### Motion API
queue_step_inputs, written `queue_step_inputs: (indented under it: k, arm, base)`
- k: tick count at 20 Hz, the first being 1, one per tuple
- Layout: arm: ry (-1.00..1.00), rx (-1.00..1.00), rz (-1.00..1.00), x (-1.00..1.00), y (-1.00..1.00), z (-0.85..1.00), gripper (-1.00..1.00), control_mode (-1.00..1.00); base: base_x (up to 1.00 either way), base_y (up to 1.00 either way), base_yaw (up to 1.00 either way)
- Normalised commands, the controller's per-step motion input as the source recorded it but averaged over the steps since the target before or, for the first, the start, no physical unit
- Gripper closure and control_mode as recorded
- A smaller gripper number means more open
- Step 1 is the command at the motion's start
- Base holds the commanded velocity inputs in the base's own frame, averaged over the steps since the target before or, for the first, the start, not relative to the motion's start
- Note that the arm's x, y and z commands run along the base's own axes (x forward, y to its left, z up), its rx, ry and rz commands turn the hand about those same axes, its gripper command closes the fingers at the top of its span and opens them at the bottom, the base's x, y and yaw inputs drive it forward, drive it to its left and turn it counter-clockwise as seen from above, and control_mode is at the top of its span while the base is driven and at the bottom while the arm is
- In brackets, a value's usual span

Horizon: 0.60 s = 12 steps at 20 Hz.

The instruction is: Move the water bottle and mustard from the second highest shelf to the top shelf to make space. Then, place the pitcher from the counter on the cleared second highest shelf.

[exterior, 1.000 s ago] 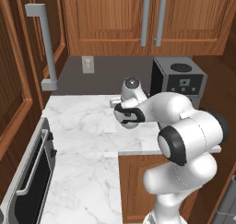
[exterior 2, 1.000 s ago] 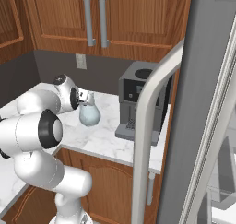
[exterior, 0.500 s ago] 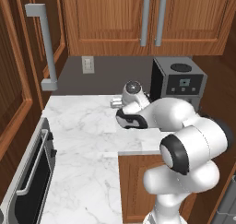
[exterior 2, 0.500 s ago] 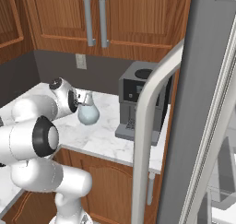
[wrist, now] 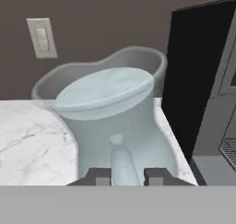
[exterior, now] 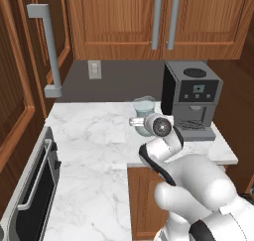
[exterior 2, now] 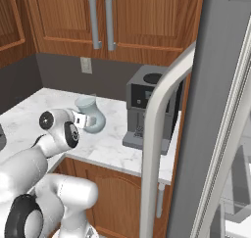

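Pitcher (wrist: 110, 121) tilted at the counter (exterior: 94, 136), far side, just left of the black coffee machine (exterior: 191, 98) and below the wall outlet (wrist: 42, 37) on the dark backsplash. Pale blue-grey and see-through, with a bulbous body, narrowed neck and flared rim (handle turned toward the hand camera). Same pitcher (exterior 2: 89, 115) seen from the right base view, apart from the coffee machine (exterior 2: 147, 107), which stands between it and the grey edge of the open fridge door (exterior 2: 162, 134).

Claw (wrist: 125, 176) level with the pitcher's lower body, fingertips (wrist: 98, 175) closed on the handle, pinching it. Wrist right up against the pitcher (exterior: 144, 111) in the left base view. Wooden cabinets (exterior: 149, 22) overhead.
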Motion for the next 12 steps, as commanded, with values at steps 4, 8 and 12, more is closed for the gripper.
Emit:
queue_step_inputs:
  k: [4, 8, 12]
  arm:
    - [-0.07, 0.07, 0.00, -0.90, -0.37, 0.88, 1.00, -1.00]
    - [0.00, 0.11, 0.00, -0.84, -0.38, 1.00, 1.00, -1.00]
    - [0.12, 0.10, 0.03, -0.81, -0.26, 0.73, 1.00, -1.00]
  base:
    - [0.00, 0.00, 0.00]
    - [0.00, 0.00, 0.00]
    - [0.00, 0.00, 0.00]
